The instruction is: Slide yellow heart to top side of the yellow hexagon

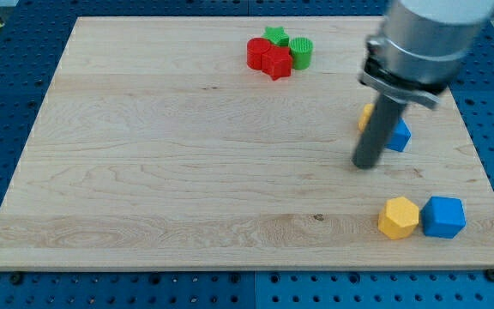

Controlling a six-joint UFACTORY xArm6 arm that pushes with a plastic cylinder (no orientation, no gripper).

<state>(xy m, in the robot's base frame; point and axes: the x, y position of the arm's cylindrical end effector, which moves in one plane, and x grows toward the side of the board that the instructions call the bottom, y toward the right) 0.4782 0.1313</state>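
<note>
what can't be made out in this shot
- Yellow block, camera view: only a sliver shows behind the rod, so its shape cannot be told.
- Blue block: partly covered by the rod; shape unclear.
- My tip: blurred by motion; it sits just left of the blue block, contact unclear.
- Arm body: blurred, cut off by the view's top.
- Red blocks and green blocks: clustered, shapes partly overlapping.

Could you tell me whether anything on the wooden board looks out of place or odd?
Nothing stands out. My tip partly hides the yellow block beside the blue block; the yellow hexagon sits undisturbed by the blue cube.
</note>
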